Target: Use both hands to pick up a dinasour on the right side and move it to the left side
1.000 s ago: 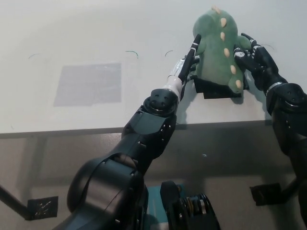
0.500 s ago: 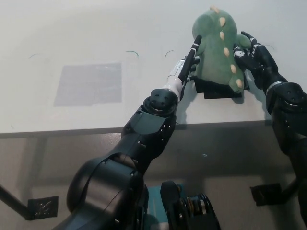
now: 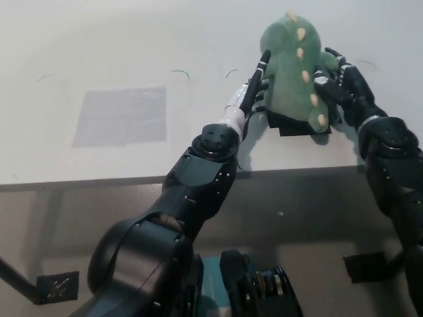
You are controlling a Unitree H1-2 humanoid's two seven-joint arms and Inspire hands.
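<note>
Green plush dinosaur [image 3: 292,66]: on the right part of the white table [image 3: 198,39], pale spikes running down its back, its lower end over a black square base [image 3: 294,125].
Left hand [image 3: 254,89]: reaches across from the lower left on its long arm; flat and extended, its fingers [image 3: 259,76] press along the dinosaur's left flank.
Right hand [image 3: 340,86]: black, comes in from the right; its fingers curl against the dinosaur's right flank, so the toy is clamped between the two hands.
Lift: cannot tell whether the dinosaur is clear of the table.
Grey patch [image 3: 120,115]: a rectangle on the left part of the table, well apart from the dinosaur.
</note>
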